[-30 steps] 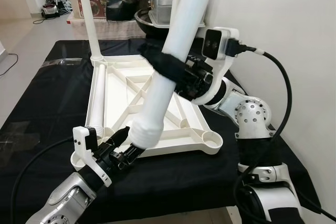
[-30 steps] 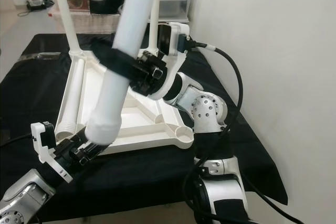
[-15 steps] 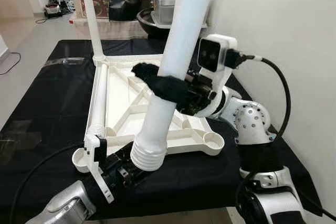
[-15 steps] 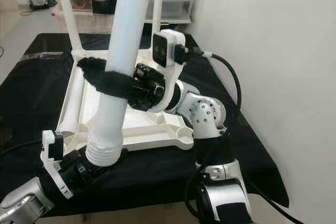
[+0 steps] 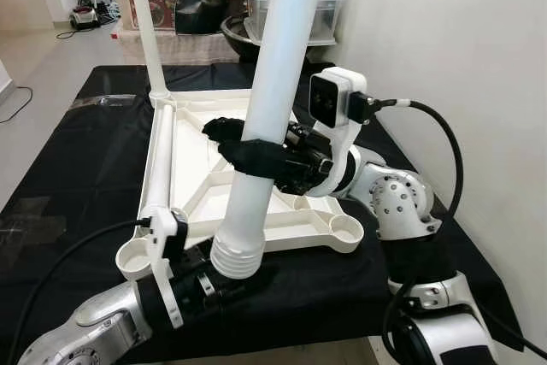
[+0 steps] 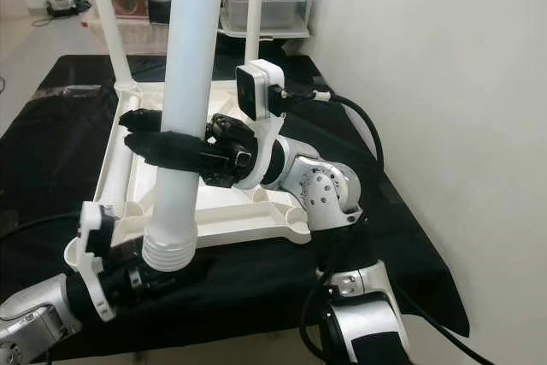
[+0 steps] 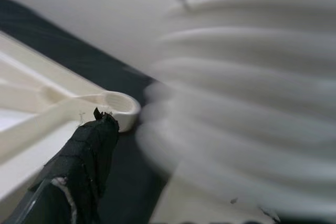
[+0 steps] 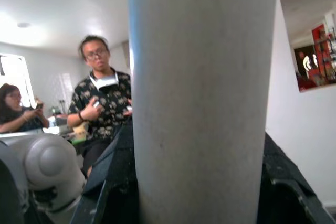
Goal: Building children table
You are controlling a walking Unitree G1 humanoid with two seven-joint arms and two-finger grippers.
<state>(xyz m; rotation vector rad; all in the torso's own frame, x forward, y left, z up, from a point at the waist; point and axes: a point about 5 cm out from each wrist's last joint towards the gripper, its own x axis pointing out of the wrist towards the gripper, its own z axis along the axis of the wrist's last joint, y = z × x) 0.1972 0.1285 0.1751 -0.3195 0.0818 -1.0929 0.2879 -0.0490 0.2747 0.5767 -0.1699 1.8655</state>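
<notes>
right gripper (image 5: 244,150) clamped round leg (image 5: 267,117); left gripper (image 5: 205,282), finger spread unclear, under its threaded end, beside corner socket (image 5: 135,256) of tabletop (image 5: 214,168). risk: tilted leg cross-threads or slips

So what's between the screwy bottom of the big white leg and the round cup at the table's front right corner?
Just bare black cloth and the frame's front edge, seen in the left eye view, between the leg's threaded end and the corner socket.

The white table leg (image 5: 278,66) runs off the top edge, its upper end unseen. Its ribbed foot (image 7: 247,114) blurs at close range beside one black finger (image 7: 79,166), while the left claw (image 5: 209,284) sits mostly hidden beneath it.
</notes>
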